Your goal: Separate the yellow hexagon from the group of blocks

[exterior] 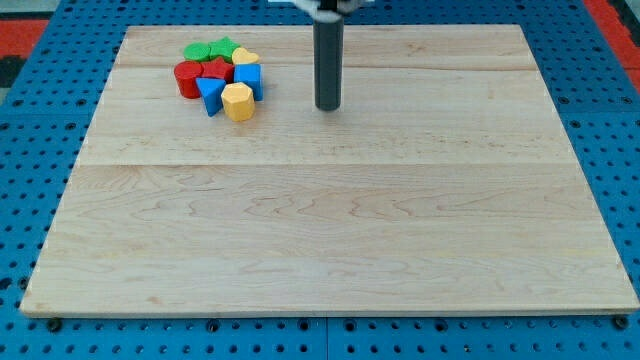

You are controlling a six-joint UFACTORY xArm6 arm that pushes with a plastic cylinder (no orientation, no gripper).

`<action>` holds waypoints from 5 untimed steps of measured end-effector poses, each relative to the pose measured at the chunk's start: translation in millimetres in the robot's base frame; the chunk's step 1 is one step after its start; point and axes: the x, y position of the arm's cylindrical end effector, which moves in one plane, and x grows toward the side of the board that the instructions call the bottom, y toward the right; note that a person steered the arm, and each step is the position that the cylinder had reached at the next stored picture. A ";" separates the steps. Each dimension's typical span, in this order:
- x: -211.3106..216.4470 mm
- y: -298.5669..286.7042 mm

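Observation:
The yellow hexagon (238, 101) sits at the lower right edge of a tight cluster of blocks near the board's upper left. It touches a blue triangle (210, 94) on its left and a blue block (249, 79) above it. The cluster also holds a red cylinder (187, 79), a red star-like block (214, 69), two green blocks (197, 50) (223, 47) and a second yellow block (245, 58). My tip (328, 106) rests on the board to the right of the cluster, a clear gap away from the yellow hexagon.
The wooden board (330, 230) lies on a blue perforated base (30, 120). A red area (20, 30) shows in the view's top left corner and another in the top right.

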 end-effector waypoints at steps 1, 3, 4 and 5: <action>39.9 -79.3; -0.9 -147.3; -22.6 -88.2; -33.5 -31.7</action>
